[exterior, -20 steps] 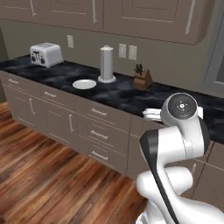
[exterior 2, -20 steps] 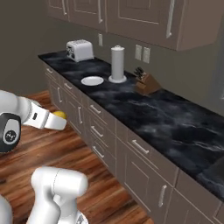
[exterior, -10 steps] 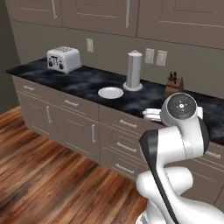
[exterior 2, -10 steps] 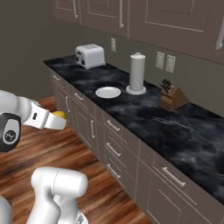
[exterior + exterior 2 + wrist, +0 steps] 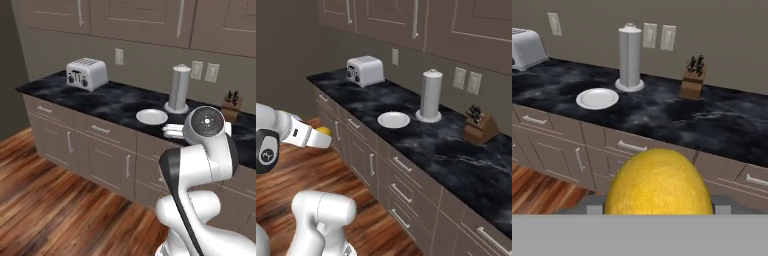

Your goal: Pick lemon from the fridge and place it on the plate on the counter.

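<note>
One lemon (image 5: 658, 181). One white plate (image 5: 394, 119) on the counter (image 5: 456, 150). One toaster (image 5: 364, 70). One tall grey-white cylinder (image 5: 431, 95) on a round base. One knife block (image 5: 480, 128). Wall outlets: three in the left base view, a single (image 5: 119, 56) and a pair (image 5: 205, 71). One robot arm (image 5: 207, 165).

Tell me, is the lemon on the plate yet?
No, the plate on the counter lies bare, and the lemon sits close before the hand camera.
</note>
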{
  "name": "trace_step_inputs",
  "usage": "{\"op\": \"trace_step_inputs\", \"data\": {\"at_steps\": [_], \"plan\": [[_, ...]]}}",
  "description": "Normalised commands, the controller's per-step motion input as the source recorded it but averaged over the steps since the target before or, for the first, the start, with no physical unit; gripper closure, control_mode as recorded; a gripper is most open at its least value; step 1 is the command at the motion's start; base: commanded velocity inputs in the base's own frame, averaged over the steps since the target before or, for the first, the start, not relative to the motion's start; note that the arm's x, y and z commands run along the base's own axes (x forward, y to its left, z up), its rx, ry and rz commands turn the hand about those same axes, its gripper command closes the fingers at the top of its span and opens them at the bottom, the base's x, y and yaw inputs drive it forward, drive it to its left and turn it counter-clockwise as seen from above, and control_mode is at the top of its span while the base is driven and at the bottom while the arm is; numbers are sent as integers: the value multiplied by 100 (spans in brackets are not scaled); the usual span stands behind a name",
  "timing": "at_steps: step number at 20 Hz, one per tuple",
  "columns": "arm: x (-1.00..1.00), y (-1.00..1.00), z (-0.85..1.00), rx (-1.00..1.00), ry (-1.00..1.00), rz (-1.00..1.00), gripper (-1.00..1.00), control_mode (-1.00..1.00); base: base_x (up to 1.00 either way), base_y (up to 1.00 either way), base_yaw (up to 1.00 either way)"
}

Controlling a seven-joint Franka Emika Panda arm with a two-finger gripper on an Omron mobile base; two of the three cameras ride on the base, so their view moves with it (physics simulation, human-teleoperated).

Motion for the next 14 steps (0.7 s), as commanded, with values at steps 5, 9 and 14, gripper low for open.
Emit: {"op": "trace_step_inputs", "data": {"at_steps": [5,9,14], "plan": [[0,0,0,0,0,0,100,100,76,27,-13],[0,0,0,0,0,0,100,100,71,21,-14],[0,0,0,0,0,0,100,100,69,18,-16]]}}
